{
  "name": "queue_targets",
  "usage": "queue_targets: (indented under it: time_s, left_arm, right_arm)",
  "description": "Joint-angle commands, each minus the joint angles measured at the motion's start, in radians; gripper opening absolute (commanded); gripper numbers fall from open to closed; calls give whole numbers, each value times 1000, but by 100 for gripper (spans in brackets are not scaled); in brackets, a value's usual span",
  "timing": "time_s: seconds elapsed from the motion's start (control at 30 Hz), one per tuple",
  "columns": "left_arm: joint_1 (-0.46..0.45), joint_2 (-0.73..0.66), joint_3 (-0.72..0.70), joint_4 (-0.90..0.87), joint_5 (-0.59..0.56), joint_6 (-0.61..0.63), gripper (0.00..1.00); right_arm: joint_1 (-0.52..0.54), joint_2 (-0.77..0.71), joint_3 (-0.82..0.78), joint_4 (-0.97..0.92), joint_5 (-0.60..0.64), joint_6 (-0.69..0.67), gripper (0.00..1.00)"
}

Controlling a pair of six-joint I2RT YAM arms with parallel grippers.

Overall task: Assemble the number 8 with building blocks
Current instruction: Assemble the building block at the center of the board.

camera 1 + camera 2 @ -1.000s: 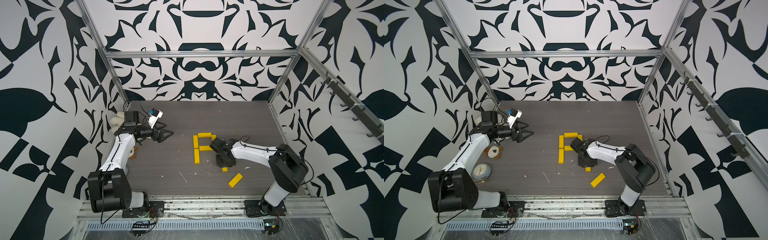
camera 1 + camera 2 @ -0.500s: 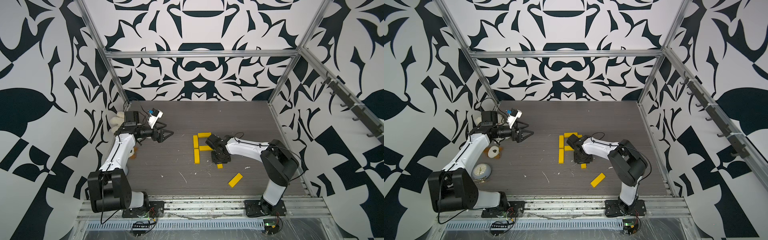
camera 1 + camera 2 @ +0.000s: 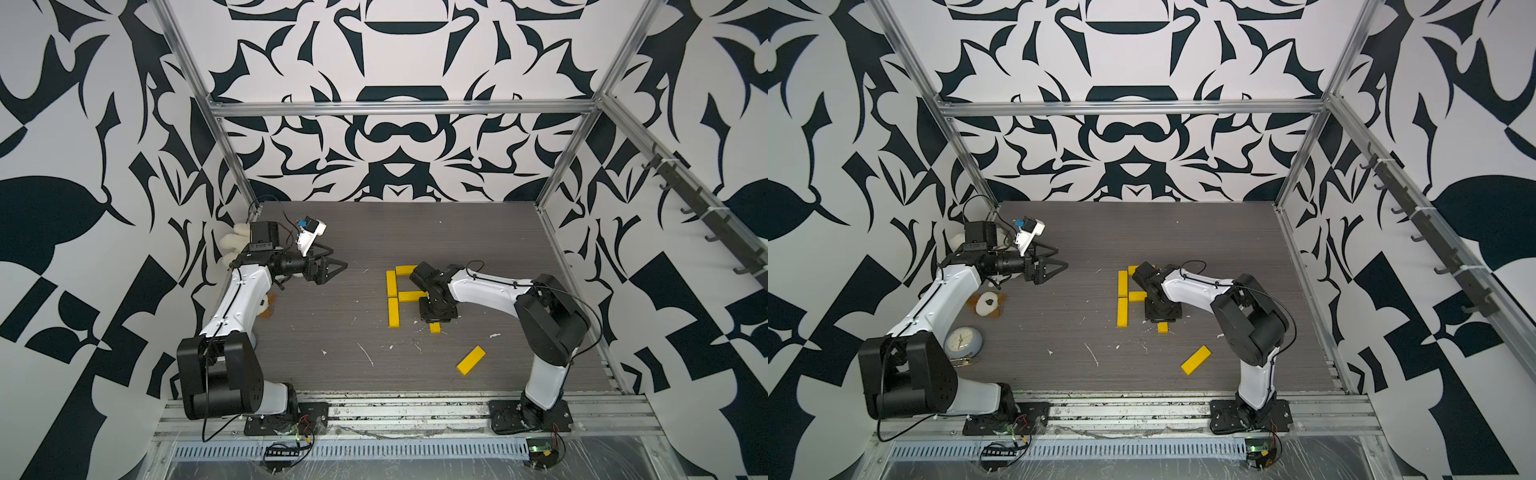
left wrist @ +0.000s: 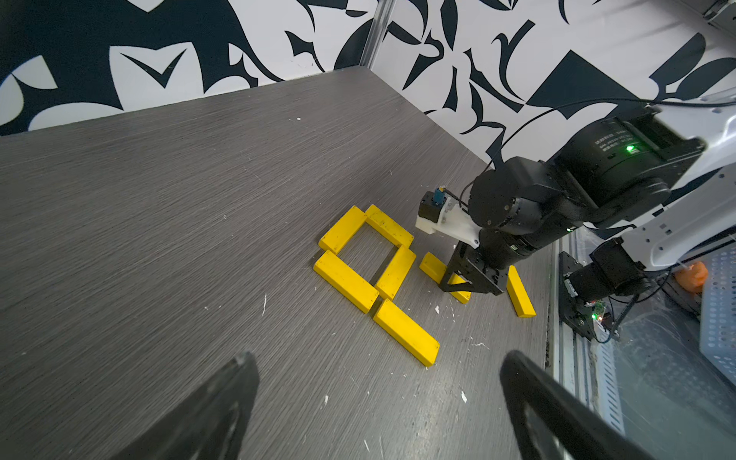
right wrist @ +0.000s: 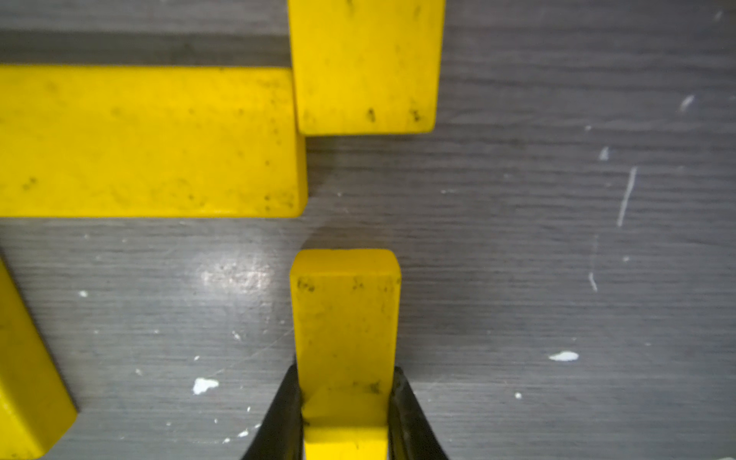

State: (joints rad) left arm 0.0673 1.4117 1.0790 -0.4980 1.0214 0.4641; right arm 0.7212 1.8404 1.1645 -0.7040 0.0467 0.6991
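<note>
I'm watching the right end effector [image 5: 346,402] clamping a yellow bar [image 5: 344,318] at the desk [image 5: 517,278], just short of the middle crossbar [image 5: 147,143], probably as the lower-right upright. Next, it needs nudging flush, then releasing. The left end effector [image 3: 333,262] is hanging with its jaws apart.

Five yellow bars [image 3: 393,313] form partial 8 [image 4: 344,280]; sixth bar [image 5: 344,318] in right tool [image 5: 346,382]; seventh [image 3: 471,360] loose

Bright, even overhead light leaves only soft, short shadows in both top views, while the close right wrist view is soft-focused, the building block [image 5: 344,318] blurred beside a pale glare patch on the desk [image 5: 235,275], and the left pincer [image 4: 378,358] looms dark and blurred in its bowed wide-angle view.
</note>
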Motion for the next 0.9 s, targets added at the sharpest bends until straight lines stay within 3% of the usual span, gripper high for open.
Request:
queue_targets:
  time_s: [0.0,0.47,0.73,0.87]
  left_arm:
    - [5,-1,25,-20,13,5,100]
    - [6,-12,22,-24,9,6,99]
    - [5,-23,13,-16,13,8,99]
    - [5,-23,16,-15,13,7,99]
  right_arm:
    - [-9,33,3,2,-2,-7,23]
    - [-22,11,-11,-23,17,-46,23]
    - [-31,8,-17,-24,9,-35,32]
    - [-34,6,-26,-25,3,-26,32]
